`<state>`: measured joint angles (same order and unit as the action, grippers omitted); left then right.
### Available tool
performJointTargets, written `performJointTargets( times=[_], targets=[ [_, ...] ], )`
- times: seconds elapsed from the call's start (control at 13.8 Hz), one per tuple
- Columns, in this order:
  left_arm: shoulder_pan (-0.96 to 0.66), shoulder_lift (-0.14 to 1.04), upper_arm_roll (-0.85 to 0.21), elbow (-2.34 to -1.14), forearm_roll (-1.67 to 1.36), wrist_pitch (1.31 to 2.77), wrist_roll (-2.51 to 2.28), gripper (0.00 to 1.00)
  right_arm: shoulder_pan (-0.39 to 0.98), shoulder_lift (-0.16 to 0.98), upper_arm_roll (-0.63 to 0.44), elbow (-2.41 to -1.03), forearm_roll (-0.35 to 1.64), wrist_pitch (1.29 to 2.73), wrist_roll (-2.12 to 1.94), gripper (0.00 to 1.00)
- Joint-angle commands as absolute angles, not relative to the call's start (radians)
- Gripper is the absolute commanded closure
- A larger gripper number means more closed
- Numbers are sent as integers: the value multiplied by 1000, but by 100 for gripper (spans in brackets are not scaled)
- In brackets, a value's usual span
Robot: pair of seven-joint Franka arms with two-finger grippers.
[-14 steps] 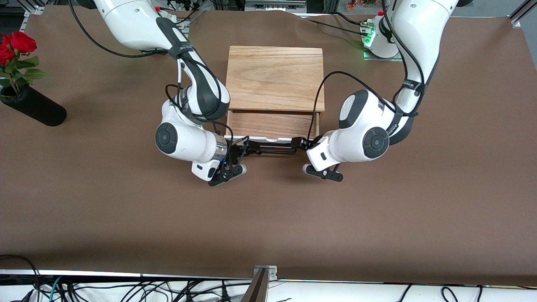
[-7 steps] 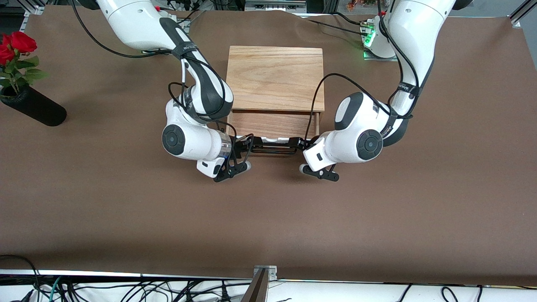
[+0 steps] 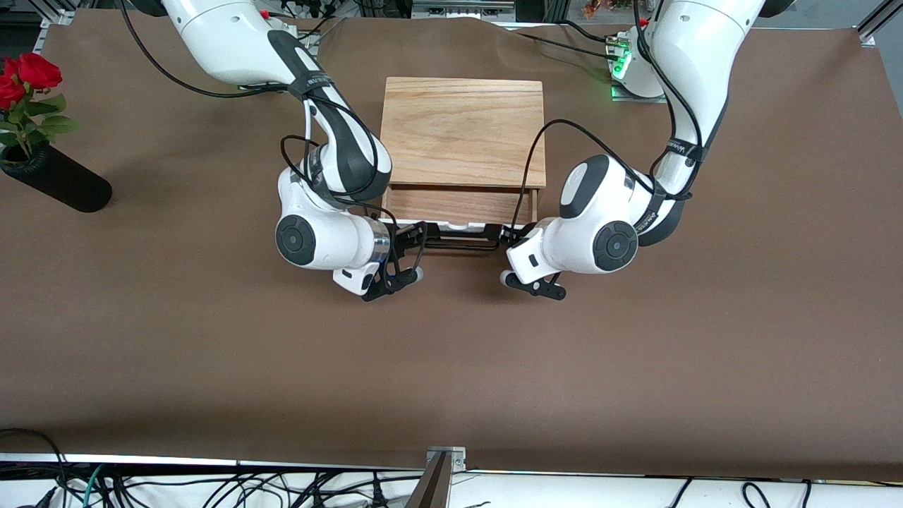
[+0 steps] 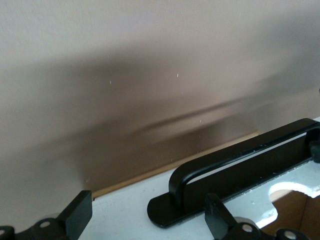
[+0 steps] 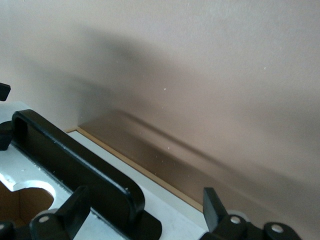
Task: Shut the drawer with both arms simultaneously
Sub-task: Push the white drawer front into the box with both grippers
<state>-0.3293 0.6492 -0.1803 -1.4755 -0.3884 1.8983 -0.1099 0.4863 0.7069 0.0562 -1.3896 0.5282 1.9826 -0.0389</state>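
**Both grippers at the drawer front**

The drawer [image 3: 458, 206] is partly out of the oak box [image 3: 463, 130], at its 6 o'clock edge; less out than a second ago. The wrist views alone show each gripper spread open, holding nothing: left gripper [image 4: 150, 220] and right gripper [image 5: 145, 215] both straddle the black handle [image 4: 235, 160] ends.

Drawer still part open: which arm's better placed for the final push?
Neither: the left gripper and right gripper sit open at either end of the handle, against the drawer front. Push together.
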Motion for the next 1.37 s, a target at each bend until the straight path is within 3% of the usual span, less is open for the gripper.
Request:
performJointTargets(
  times=[0.0, 0.36, 0.65, 1.3],
  targets=[
    [-344, 657, -178, -1474, -411, 1789, -103, 0, 486, 715, 60, -1371, 545, 1944, -25, 0],
    [-341, 657, -178, -1473, -411, 1654, -97, 0, 503, 713, 60, -1371, 543, 1876, 96, 0],
    [-339, 657, -179, -1473, -411, 1638, -97, 0, 514, 709, 60, -1370, 545, 1758, 120, 0],
    [-337, 657, -179, -1470, -425, 1631, -95, 0, 515, 710, 61, -1371, 546, 1675, 110, 0]
  ],
)
